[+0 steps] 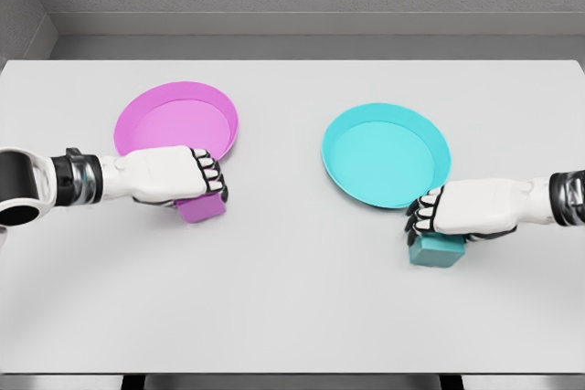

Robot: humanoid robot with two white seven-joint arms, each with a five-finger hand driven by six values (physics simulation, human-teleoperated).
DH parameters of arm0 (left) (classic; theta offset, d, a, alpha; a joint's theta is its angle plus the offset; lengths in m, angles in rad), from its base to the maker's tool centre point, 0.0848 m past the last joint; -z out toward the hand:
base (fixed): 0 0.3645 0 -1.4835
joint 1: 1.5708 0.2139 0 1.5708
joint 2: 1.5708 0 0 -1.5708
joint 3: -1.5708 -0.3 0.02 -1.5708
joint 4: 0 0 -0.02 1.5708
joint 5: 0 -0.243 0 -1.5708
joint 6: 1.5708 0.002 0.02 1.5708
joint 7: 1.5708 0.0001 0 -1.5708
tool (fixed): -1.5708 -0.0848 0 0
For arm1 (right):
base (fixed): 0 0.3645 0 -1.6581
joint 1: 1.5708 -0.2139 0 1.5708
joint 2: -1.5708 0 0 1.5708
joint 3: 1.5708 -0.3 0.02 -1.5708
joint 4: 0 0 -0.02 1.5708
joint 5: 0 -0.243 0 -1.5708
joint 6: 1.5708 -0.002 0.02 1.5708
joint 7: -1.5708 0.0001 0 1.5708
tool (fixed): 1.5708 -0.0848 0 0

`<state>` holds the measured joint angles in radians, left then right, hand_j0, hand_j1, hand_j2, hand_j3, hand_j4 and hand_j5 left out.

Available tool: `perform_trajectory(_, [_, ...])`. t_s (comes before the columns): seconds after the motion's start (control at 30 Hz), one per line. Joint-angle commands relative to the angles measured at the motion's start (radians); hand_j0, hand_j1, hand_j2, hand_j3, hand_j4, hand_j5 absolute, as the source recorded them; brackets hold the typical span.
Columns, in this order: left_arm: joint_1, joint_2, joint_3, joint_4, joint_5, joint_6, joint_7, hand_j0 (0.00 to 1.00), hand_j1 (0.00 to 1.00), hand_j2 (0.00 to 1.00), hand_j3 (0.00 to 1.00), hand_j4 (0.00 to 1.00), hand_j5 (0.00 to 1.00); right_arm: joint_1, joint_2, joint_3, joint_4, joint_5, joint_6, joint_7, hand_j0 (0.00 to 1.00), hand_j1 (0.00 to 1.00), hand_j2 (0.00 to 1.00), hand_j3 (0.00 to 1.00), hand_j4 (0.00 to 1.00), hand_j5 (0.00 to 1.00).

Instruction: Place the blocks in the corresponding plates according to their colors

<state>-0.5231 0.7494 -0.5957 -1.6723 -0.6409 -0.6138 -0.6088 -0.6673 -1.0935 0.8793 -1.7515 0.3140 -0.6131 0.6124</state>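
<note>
A magenta plate (174,118) lies on the table at the left, a cyan plate (384,152) at the right. My left hand (206,182) comes in from the left and is curled over a magenta block (203,208), which sits just in front of the magenta plate's near rim. My right hand (428,215) comes in from the right with its fingers wrapped on a cyan block (435,250) in front of the cyan plate. Both blocks are partly hidden under the hands. Whether the blocks rest on the table or hang just above it is unclear.
The white table (292,317) spans the whole view, with its front edge near the bottom. A grey wall stands behind the far edge.
</note>
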Motion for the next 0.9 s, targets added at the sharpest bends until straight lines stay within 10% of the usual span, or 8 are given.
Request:
perform_trajectory(0.0, [0.000,0.002,0.001,-0.003,0.053,0.003,-0.002,0.33,0.33,0.33,0.33,0.33,0.33,0.000,-0.002,-0.049,0.012,-0.065,0.002,-0.002,0.68,0.68,0.68,0.68,0.68,0.68])
perform_trajectory(0.33, [-0.051,0.025,0.030,0.017,0.207,0.003,-0.002,0.33,0.33,0.33,0.33,0.33,0.33,0.014,0.081,-0.212,0.168,-0.234,0.002,-0.002,0.72,0.72,0.72,0.72,0.72,0.72])
perform_trajectory(0.6, [-0.173,-0.002,0.111,0.304,0.205,0.003,-0.002,0.33,0.33,0.33,0.33,0.33,0.33,-0.081,0.377,-0.349,0.486,-0.233,0.002,-0.002,0.72,0.72,0.72,0.72,0.72,0.72])
perform_trajectory(0.67, [-0.193,-0.034,0.109,0.381,0.204,0.003,-0.002,0.34,0.34,0.34,0.34,0.34,0.34,-0.094,0.411,-0.365,0.507,-0.227,0.002,-0.002,1.00,1.00,1.00,1.00,1.00,1.00])
perform_trajectory(0.87, [-0.193,-0.105,0.106,0.457,0.198,0.003,-0.002,0.41,0.41,0.41,0.41,0.41,0.41,-0.043,0.368,-0.525,0.599,-0.220,0.002,-0.002,1.00,1.00,1.00,1.00,1.00,1.00])
